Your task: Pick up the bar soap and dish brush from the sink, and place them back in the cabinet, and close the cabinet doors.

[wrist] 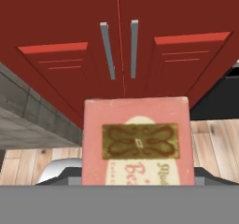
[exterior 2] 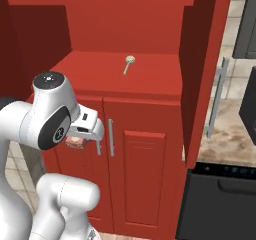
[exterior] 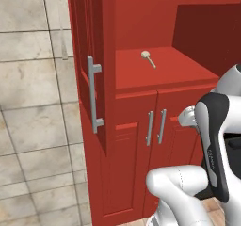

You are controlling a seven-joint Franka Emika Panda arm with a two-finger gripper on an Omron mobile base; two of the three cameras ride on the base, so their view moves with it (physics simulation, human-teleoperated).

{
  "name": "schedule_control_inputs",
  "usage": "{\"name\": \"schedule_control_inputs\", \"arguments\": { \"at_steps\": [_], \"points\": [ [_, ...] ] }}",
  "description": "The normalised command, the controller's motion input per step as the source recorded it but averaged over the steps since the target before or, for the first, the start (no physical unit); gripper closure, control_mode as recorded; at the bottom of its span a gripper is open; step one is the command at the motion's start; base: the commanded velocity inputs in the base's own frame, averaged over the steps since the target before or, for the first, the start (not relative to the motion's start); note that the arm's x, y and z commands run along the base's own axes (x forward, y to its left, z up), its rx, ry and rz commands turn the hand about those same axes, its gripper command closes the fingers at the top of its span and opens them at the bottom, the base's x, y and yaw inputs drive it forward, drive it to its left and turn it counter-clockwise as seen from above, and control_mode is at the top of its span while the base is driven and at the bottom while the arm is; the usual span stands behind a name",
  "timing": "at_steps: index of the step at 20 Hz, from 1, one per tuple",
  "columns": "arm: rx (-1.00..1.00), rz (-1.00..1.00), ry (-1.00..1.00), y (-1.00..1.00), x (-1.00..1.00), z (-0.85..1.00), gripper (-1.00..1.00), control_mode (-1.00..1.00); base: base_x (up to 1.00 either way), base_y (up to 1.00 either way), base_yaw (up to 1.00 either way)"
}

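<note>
Pink bar soap [wrist: 136, 141] hides fingers.

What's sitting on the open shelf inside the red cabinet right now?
Just the dish brush, lying on the cabinet shelf. The shelf's far left corner is hidden behind the open door in the left base view.

Base cams flank arm, both facing cabinet [exterior: 136, 74] shelf; hand cam close on lower doors [wrist: 123, 50]

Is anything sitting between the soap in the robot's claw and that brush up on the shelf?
No object: only the closed small doors and bare shelf separate the soap from the brush, seen in the right base view.
</note>
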Motion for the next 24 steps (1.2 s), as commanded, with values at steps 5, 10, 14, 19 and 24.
{"name": "schedule_control_inputs", "arguments": {
  "at_steps": [5, 10, 14, 19, 24],
  "points": [
    [0.0, 0.0, 0.0, 0.0, 0.0, 0.0, 1.0, 1.0, 0.29, -0.11, 0.0],
    [0.0, 0.0, 0.0, 0.0, 0.0, 0.0, 1.0, 1.0, 0.28, -0.07, 0.0],
    [0.0, 0.0, 0.0, 0.0, 0.0, 0.0, 1.0, 1.0, 0.32, -0.14, 0.0],
    [0.0, 0.0, 0.0, 0.0, 0.0, 0.0, 1.0, 1.0, 0.22, -0.23, 0.0],
    [0.0, 0.0, 0.0, 0.0, 0.0, 0.0, 1.0, 1.0, 0.13, -0.35, 0.02]
  ]
}}
